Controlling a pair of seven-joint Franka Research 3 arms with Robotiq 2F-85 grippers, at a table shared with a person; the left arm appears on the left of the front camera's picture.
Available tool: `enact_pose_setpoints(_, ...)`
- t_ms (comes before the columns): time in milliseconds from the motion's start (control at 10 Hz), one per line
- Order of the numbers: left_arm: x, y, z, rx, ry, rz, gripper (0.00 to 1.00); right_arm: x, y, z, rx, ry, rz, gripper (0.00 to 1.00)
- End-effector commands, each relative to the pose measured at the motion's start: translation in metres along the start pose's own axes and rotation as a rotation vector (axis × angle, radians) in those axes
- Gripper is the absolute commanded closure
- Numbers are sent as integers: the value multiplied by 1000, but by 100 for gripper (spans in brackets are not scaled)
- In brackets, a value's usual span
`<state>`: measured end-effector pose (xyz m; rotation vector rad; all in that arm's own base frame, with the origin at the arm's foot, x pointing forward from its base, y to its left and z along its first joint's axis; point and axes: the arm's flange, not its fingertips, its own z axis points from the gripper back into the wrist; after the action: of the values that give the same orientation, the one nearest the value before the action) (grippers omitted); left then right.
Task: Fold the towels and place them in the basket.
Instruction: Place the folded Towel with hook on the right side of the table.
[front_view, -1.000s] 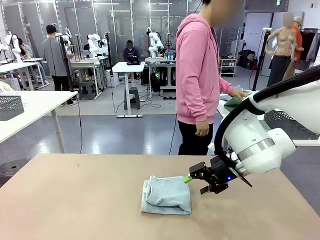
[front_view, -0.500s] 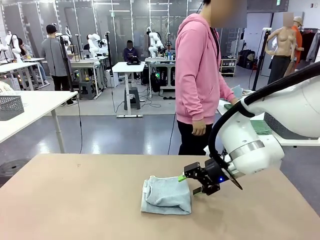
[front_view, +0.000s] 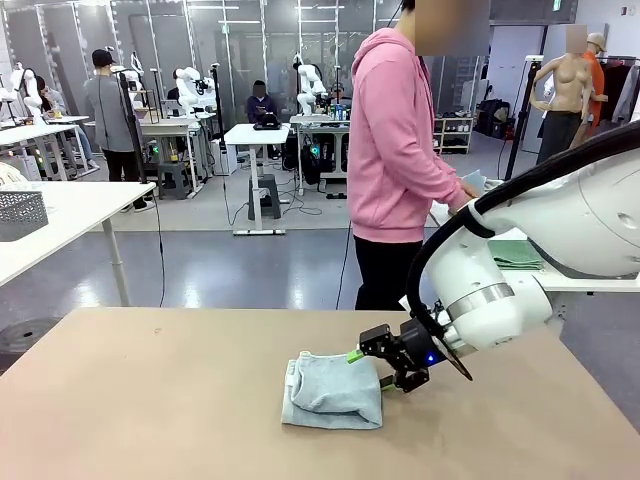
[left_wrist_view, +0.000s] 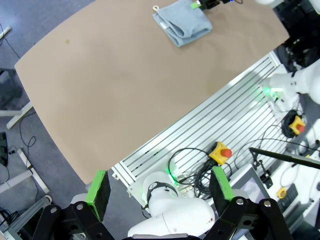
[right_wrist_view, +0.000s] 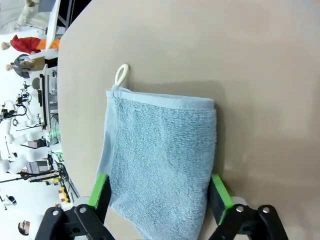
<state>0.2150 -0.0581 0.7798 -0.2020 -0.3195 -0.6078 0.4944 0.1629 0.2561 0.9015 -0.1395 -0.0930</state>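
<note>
— Where do the jaws stand?

— The right gripper (right_wrist_view: 159, 192) is low over the desk (front_view: 150, 400) with its jaws wide. They straddle the near end of the towel (right_wrist_view: 160, 150), one green pad against each side of the cloth. They bracket it, but I see no pinch in the terry, so I judge it not yet gripped. The left gripper (left_wrist_view: 159, 187) hangs high on the robot's side of the desk, jaws wide, nothing between them.

— And the towel itself?

— It is folded into a thick, tidy rectangle and lies flat on the desk, right of the middle. Its white loop (right_wrist_view: 121, 75) pokes out at the far corner.

— So the folding is done?

— For this towel it looks so to me. What is left is the grip and a short drag along the desk.

— More towels to come?

— I cannot tell. The person (front_view: 400, 150) in pink at the far side is turned to a side table with green cloths (front_view: 515, 255) on it.
</note>
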Motion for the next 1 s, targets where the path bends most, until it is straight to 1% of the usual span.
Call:
enact_pose_setpoints(0,-1,1,0,10,8,-7,0,4,7,-12,17,-5,-35,60)
enact_pose_setpoints(100,-1,1,0,10,8,-7,0,5,10,-15,20,-4,-42,60)
enact_pose_setpoints(200,-1,1,0,10,8,-7,0,6,15,-17,17,-8,-41,100)
enact_pose_setpoints(300,-1,1,0,10,8,-7,0,6,18,-19,13,-12,-43,76)
enact_pose_setpoints(400,-1,1,0,10,8,-7,0,6,20,-20,8,-16,-49,100)
enact_pose_setpoints(500,-1,1,0,10,8,-7,0,5,21,-21,0,-18,-53,100)
enact_pose_setpoints(900,-1,1,0,10,8,-7,0,1,28,-25,-125,-18,-84,100)
